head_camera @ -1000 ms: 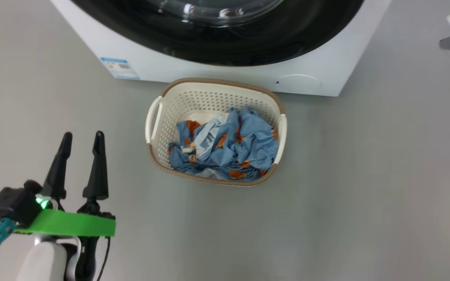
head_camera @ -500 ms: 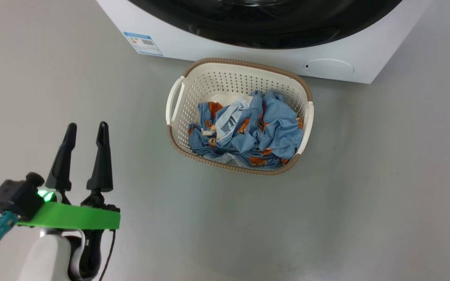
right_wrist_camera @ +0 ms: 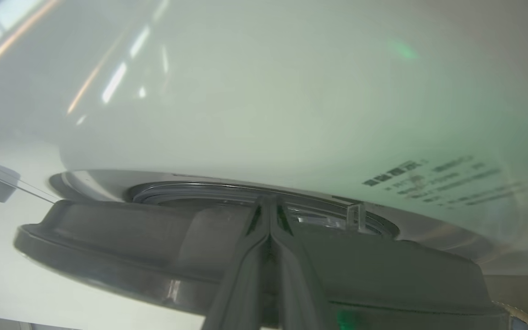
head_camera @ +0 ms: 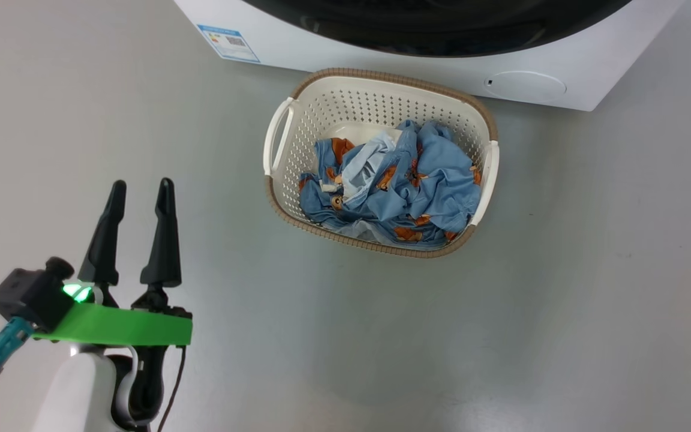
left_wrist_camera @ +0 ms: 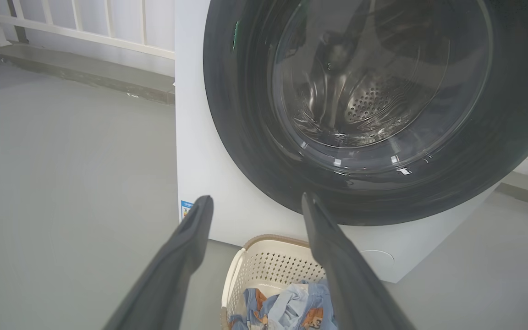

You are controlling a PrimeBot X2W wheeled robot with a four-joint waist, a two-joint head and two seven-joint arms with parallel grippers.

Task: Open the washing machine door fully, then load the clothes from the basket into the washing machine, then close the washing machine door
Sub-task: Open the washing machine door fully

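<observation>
left gripper: fingers spread wide, empty, hovering over bare floor well left of the basket; my read is it's parked clear and pre-opened for the clothes grab
basket: on the floor just in front of the washer, handles at its left and right ends; sits there so the lift into the drum is short
clothes: blue bear-print bundle plus pale cloth, all inside the basket, heaped toward its near and right side; nothing loaded yet
washer: white box across the top of the head view, sticker at lower left, round flap at lower right
door: black ring with glass bowl, drum visible through it; from the left wrist it looks shut or nearly so, can't tell if it's cracked open
right gripper: fingers pressed together, pinching nothing, tips tucked at the door rim where it meets the white front; likely closed to act as a thin wedge for hooking the edge
stage: step one, door opening; loading and closing not started
</observation>
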